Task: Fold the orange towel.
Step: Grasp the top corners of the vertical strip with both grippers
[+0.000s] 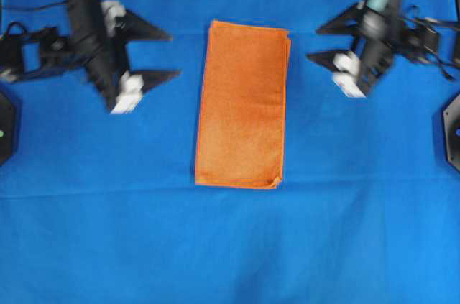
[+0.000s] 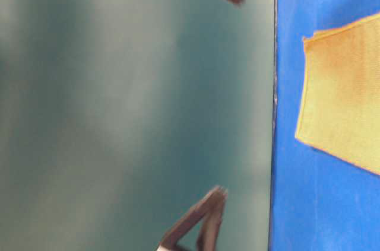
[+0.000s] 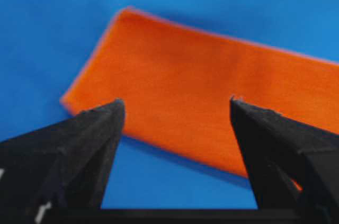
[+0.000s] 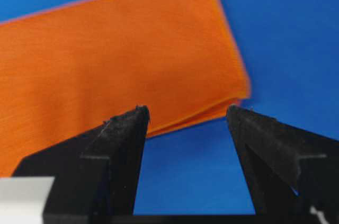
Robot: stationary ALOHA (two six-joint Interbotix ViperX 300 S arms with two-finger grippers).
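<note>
Both grippers stand wide open and hold nothing; we see the left gripper [image 1: 167, 53] at about nine o'clock of the orange towel [image 1: 243, 105] in the overhead view, and the right gripper [image 1: 314, 42] at about two o'clock of it, each with its tips pointing inward and well clear of the cloth. In the left wrist view the left gripper's fingers [image 3: 100, 128] frame one long side of the towel [image 3: 201, 97] with blue showing between the fingers; in the right wrist view the right gripper [image 4: 186, 112] looks onto a corner of the towel [image 4: 106, 60] where two layers show at the edge.

We find the towel lying flat on the blue table cover [image 1: 230, 246], near the middle and toward twelve o'clock, as a tall narrow rectangle; the doubled edge suggests to us that it is already folded once. We judge it light, soft and limp, fuzzy enough not to slip from the pads, yet sure to sag and drag if lifted by one point; so we would pinch both layers together at the two corners of a short end, one per gripper, and carry that end over to the other.

Nothing else lies on the cover near the towel; only the arms' own bodies at three and nine o'clock share the space; the table-level view is blurred and adds little.
</note>
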